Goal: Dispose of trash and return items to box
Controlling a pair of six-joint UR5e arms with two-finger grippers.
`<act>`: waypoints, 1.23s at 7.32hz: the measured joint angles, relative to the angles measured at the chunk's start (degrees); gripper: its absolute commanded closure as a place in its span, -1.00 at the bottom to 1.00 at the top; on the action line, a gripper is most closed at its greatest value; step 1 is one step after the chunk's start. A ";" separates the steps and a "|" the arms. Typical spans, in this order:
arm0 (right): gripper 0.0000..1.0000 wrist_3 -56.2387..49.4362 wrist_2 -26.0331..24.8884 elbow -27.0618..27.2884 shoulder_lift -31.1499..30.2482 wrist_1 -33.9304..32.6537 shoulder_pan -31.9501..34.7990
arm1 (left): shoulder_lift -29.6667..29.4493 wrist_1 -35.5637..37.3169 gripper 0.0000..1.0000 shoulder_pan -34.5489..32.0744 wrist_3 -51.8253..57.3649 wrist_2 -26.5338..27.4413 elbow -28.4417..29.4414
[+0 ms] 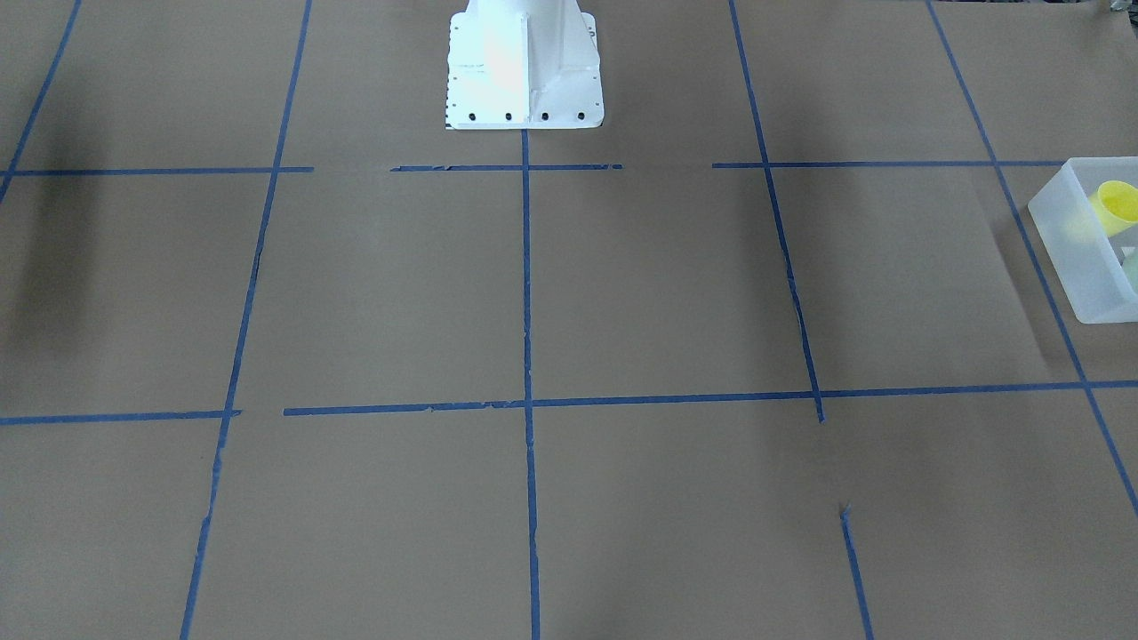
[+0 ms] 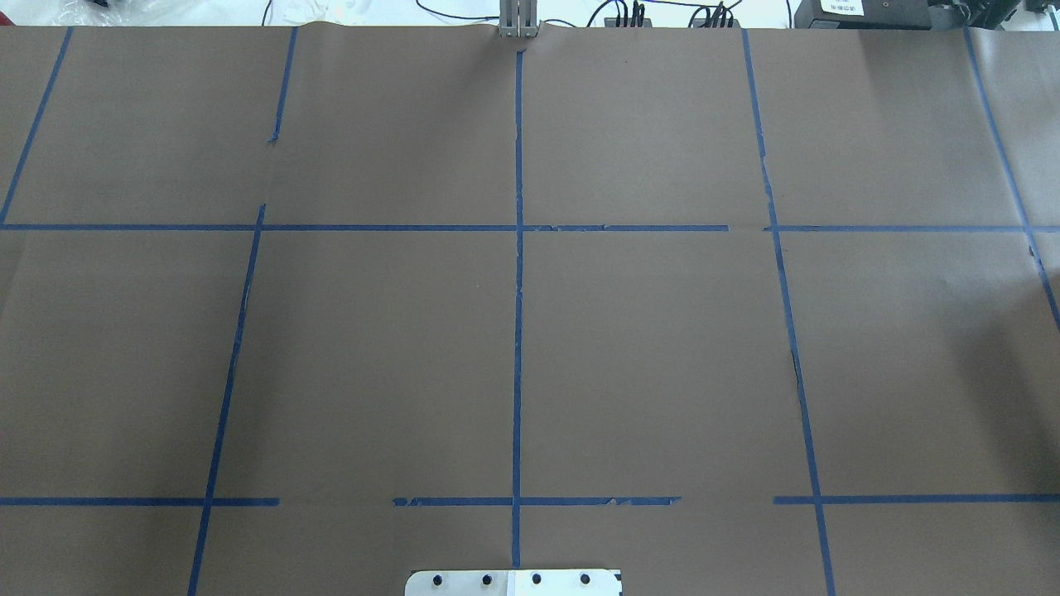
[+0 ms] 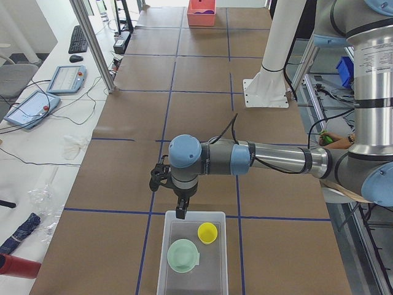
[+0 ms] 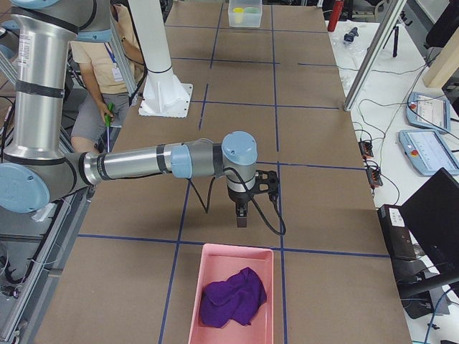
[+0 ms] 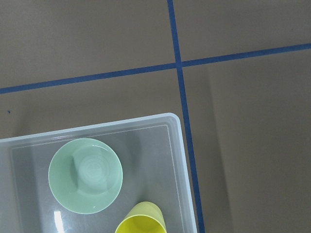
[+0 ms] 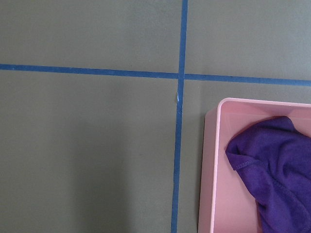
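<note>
The yellow cup (image 3: 207, 233) and the mint-green bowl (image 3: 183, 255) sit inside the frosted white box (image 3: 164, 252) at the table's left end. The left wrist view looks down on the bowl (image 5: 85, 175), the cup (image 5: 142, 221) and the box's corner (image 5: 178, 141). The front view shows the box (image 1: 1080, 267) with the cup (image 1: 1116, 204) at its right edge. My left gripper (image 3: 180, 212) hangs just above the box's far rim; I cannot tell if it is open or shut. My right gripper (image 4: 242, 217) hangs above the table near a pink bin; I cannot tell its state.
A pink bin (image 4: 197, 301) holding a purple cloth (image 4: 233, 297) stands at the table's right end, and shows in the right wrist view (image 6: 209, 170). The white robot pedestal (image 1: 524, 71) stands at the table's back edge. A person (image 4: 107, 64) sits behind the robot. Tablets and cables lie on the operators' side.
</note>
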 measured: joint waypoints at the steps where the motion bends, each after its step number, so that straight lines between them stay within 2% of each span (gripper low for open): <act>1: -1.00 -0.04 -0.01 -0.49 -0.36 0.08 -0.08 | -0.05 0.00 -1.00 0.00 0.00 -0.04 -0.03; 9: -1.00 0.16 0.01 -1.09 -1.66 1.06 -0.14 | -0.32 -0.29 -1.00 0.08 0.00 -0.42 -0.01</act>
